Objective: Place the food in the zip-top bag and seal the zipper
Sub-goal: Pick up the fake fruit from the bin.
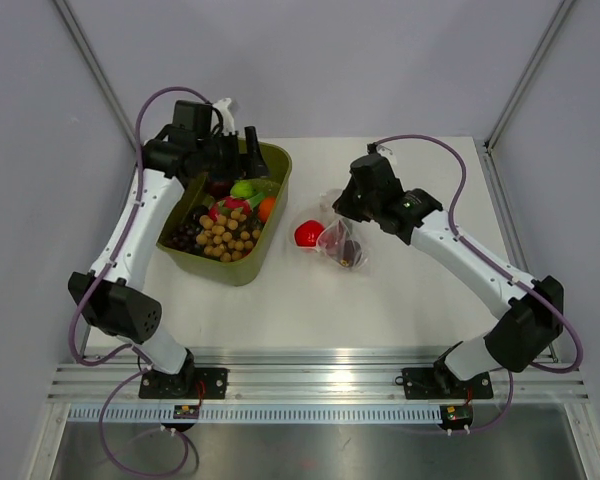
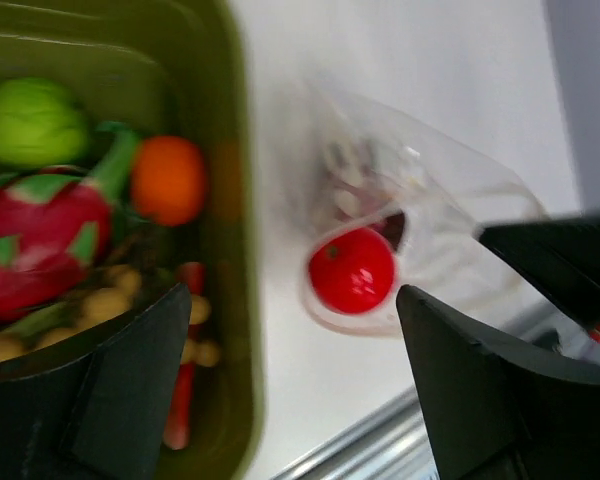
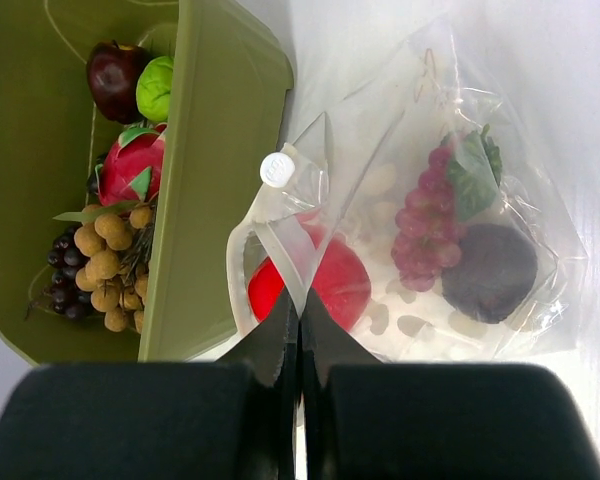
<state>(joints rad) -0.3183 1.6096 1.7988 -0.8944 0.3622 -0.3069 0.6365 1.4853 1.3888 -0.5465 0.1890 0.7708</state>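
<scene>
The clear zip-top bag [image 3: 450, 130] lies on the white table right of the olive tub; it also shows in the top view [image 1: 342, 247] and the left wrist view [image 2: 440, 190]. It holds purple grapes [image 3: 428, 225] and a dark purple fruit [image 3: 490, 272]. A red fruit [image 3: 335, 285] sits in its open mouth, also seen in the top view [image 1: 307, 234] and left wrist view [image 2: 352, 270]. My right gripper [image 3: 300, 295] is shut on the bag's zipper edge [image 3: 280, 235] and holds it lifted. My left gripper [image 2: 295, 292] is open and empty, hovering above the tub's far end [image 1: 248, 150].
The olive-green tub [image 1: 272, 215] holds a green fruit [image 2: 30, 120], an orange fruit [image 2: 168, 180], a pink dragon fruit [image 2: 40, 230], tan and dark berry clusters [image 3: 105, 260] and a dark red apple [image 3: 115, 75]. Grey walls enclose the table.
</scene>
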